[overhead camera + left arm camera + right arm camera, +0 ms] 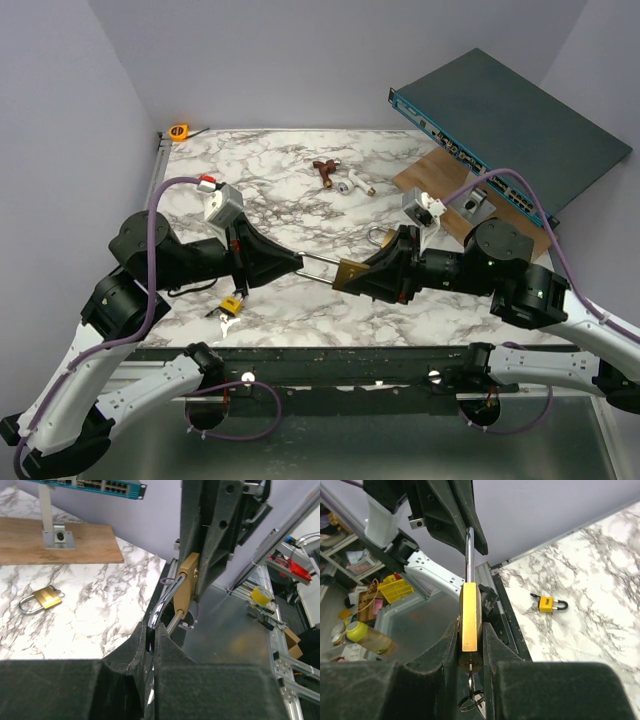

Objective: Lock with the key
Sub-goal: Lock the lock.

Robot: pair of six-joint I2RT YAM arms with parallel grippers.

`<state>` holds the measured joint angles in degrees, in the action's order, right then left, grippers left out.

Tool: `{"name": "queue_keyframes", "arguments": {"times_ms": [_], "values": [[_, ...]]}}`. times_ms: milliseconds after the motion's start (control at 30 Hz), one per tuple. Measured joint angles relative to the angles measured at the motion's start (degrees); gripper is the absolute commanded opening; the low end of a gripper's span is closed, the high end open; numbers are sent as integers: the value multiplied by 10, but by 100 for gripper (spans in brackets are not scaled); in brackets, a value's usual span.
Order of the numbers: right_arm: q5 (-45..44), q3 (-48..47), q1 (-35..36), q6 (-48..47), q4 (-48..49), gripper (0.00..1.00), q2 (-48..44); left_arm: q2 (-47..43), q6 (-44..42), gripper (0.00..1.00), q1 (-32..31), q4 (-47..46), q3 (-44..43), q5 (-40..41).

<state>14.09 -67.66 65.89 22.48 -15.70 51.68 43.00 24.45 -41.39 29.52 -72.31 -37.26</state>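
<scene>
A long-shackle brass padlock (350,272) hangs in the air between my two arms, above the table's front edge. My right gripper (362,276) is shut on its brass body (470,611). A small silvery key on a ring (471,697) sticks in the keyhole at the body's bottom, between my right fingers. My left gripper (298,262) is shut on the chrome shackle (161,607), whose other leg enters the body (188,580). More tiny silvery keys (226,320) lie beside a small yellow-and-black padlock (232,303), which also shows in the right wrist view (547,603).
A second brass padlock (42,599) lies on the marble table (290,200) near a wooden board (425,175) under a teal network switch (510,130). A brown part (324,170) and a white part (350,184) lie at the back, an orange tape measure (180,131) in the far-left corner.
</scene>
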Motion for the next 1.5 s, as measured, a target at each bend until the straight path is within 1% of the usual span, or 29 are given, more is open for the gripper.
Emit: {"name": "queue_keyframes", "arguments": {"times_ms": [233,433,800,1100,1500], "values": [[-56,0,0,13,-36,1,16,-4,-3,0,3,-16,55,65],[-83,0,0,16,-43,1,21,-4,6,0,5,-39,82,88],[-90,0,0,17,-39,1,17,-17,31,0,5,-98,109,81],[-90,-3,0,17,-30,1,16,-21,35,0,3,-115,107,79],[-72,-14,4,11,-24,1,15,-32,37,0,-15,-138,101,66]]}}
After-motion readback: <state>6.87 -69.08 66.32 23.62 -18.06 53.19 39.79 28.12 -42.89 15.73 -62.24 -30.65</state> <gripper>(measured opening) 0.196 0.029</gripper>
